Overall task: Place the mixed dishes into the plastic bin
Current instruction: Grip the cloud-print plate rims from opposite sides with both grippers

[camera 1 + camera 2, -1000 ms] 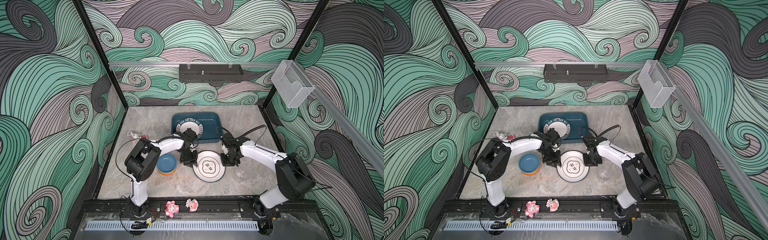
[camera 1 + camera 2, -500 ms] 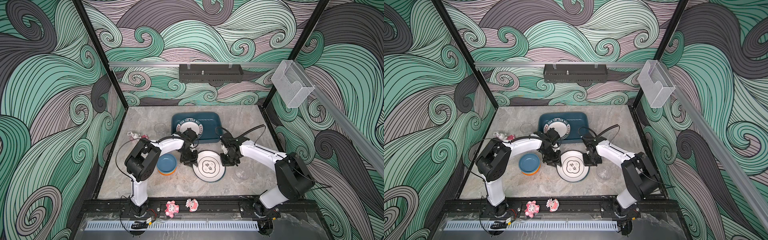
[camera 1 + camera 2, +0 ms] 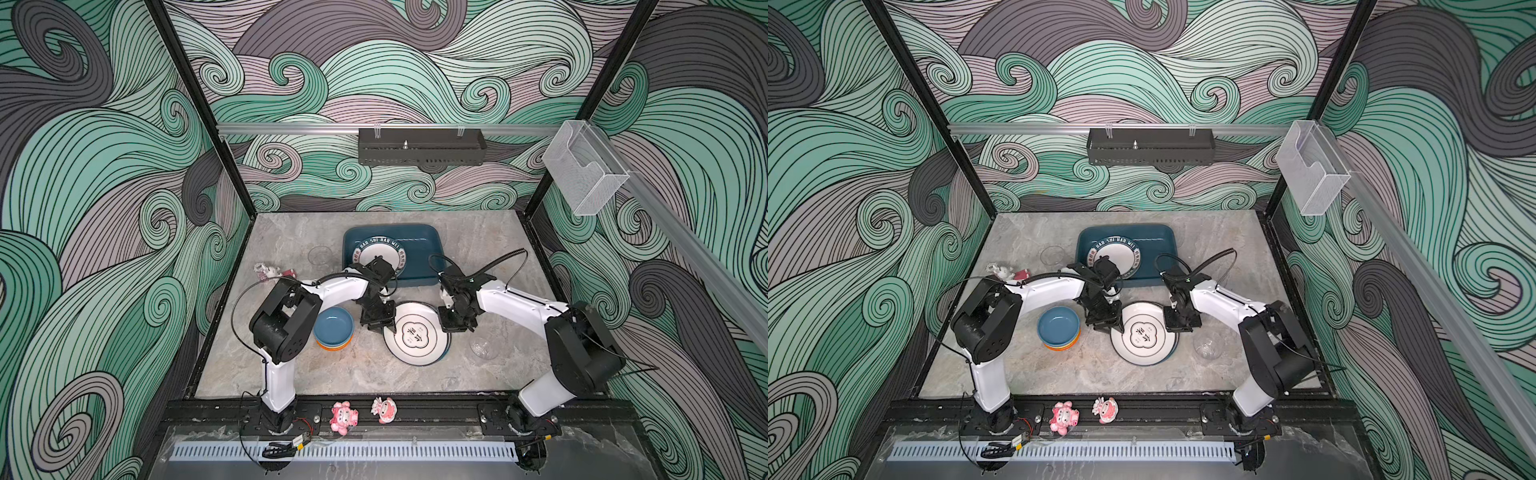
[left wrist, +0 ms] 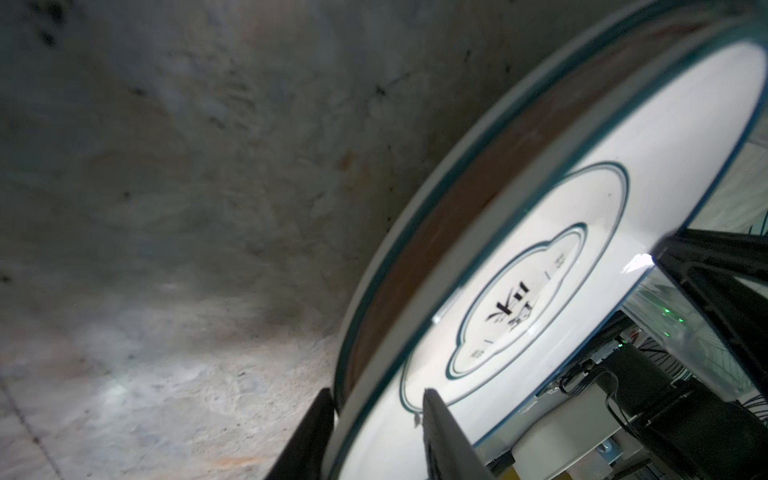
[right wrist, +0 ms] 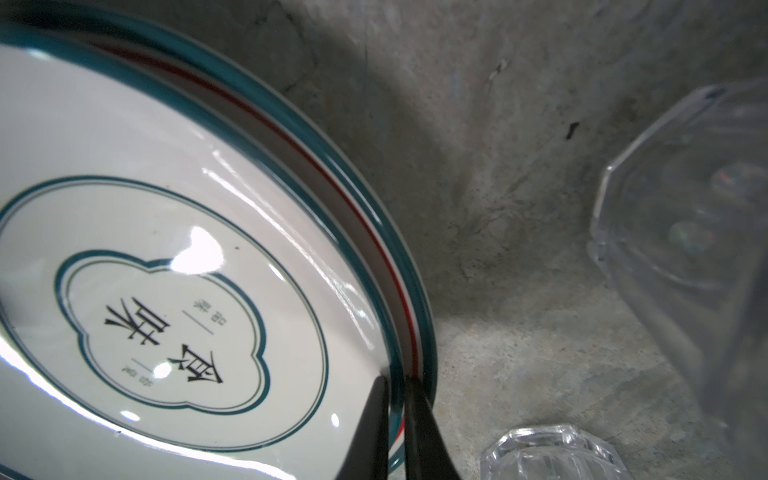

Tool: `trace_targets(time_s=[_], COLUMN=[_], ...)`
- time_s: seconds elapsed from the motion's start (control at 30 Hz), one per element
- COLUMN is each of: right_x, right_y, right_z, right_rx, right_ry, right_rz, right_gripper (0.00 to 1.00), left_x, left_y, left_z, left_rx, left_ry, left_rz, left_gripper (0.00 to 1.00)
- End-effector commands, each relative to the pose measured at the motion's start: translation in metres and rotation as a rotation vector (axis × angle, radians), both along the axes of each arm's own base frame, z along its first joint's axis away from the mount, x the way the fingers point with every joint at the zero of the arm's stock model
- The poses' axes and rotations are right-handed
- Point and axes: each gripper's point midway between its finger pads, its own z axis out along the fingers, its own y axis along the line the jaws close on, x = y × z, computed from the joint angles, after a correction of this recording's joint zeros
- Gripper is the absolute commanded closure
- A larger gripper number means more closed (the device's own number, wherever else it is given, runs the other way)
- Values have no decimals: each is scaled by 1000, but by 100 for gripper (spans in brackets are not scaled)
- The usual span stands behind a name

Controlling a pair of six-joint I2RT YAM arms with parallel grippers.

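Two white plates [image 3: 417, 334] lie stacked on the table in front of the plastic bin [image 3: 415, 241]; the top one carries black lettering [image 5: 166, 332]. My left gripper [image 3: 384, 326] straddles the stack's left rim [image 4: 376, 392], with one finger outside the lower rim and the other on the top plate's face. My right gripper [image 3: 451, 326] is shut on the top plate's right rim [image 5: 397, 380], above a red-striped plate. Another plate [image 3: 380, 255] lies in the bin. Stacked bowls [image 3: 333, 328], blue on top, sit left of the plates. Clear glasses stand left of the bin [image 3: 319, 254] and right of the plates [image 3: 483, 348].
Two pink figurines [image 3: 344, 417] stand on the front rail and small figurines [image 3: 266, 271] near the left wall. A black shelf [image 3: 422, 151] hangs on the back wall, a white wire-mesh basket [image 3: 584, 170] on the right. The glass [image 5: 685, 208] is close to my right gripper.
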Motion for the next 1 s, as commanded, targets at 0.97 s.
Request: trace_targets(time_s=[0.97], right_x=[1], right_y=[14], right_z=[-8], right_rx=[38], right_ry=[32], right_rz=[17], right_gripper=[88], left_x=[-13], left_y=[16], left_z=[12], left_rx=[43], left_ry=[-17], left_rz=[-14], left_gripper=[68])
